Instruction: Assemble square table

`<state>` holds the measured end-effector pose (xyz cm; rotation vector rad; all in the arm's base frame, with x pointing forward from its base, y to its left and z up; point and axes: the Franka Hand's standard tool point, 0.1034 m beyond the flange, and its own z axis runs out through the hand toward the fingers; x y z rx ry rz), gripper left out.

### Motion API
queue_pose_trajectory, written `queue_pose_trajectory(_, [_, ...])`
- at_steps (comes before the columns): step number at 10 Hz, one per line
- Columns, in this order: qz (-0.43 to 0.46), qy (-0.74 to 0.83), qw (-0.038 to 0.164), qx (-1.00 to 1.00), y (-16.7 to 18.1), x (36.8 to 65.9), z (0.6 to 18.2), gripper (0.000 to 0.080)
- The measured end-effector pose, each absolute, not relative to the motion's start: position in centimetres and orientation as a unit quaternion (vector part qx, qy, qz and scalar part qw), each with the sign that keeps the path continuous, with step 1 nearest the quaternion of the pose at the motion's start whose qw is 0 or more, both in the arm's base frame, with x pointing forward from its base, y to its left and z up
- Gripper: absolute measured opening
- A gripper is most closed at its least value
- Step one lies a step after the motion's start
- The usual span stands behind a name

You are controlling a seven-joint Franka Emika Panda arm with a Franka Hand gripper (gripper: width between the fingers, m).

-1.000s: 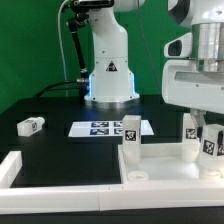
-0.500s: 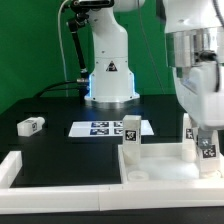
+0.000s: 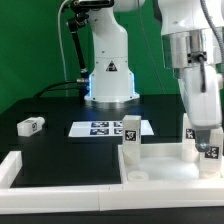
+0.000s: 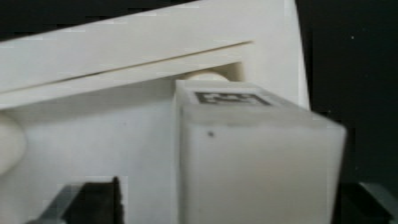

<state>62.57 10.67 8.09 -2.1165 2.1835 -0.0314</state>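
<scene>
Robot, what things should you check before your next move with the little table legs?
1. Gripper open around the white tagged leg: ok, a gap shows on the left side.
2. That leg upright in a corner of the white square tray-like table top: ok.
3. That leg fully tight in its socket: cannot tell.
4. Second white leg standing upright on the top: ok.
5. Loose white leg lying apart on the black table, free to grab: ok.
</scene>
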Motion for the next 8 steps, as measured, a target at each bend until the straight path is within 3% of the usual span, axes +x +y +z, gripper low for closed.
queue_pose_trajectory(1, [-0.034,0.646,0.041,-0.762,11.3,63.0,8.2,0.0619])
queue_pose_trajectory(2, [-0.052,0.579,0.046,-0.812,11.7,63.1,8.0,0.0641])
queue_pose_trajectory(6, [-0.063,0.46,0.038,-0.885,11.4,63.2,8.0,0.0649])
queue_pose_trajectory(7, [-0.081,0.375,0.031,-0.923,11.7,63.5,8.2,0.0649])
queue_pose_trajectory(8, [-0.086,0.248,0.006,-0.965,12.6,63.3,8.1,0.0649])
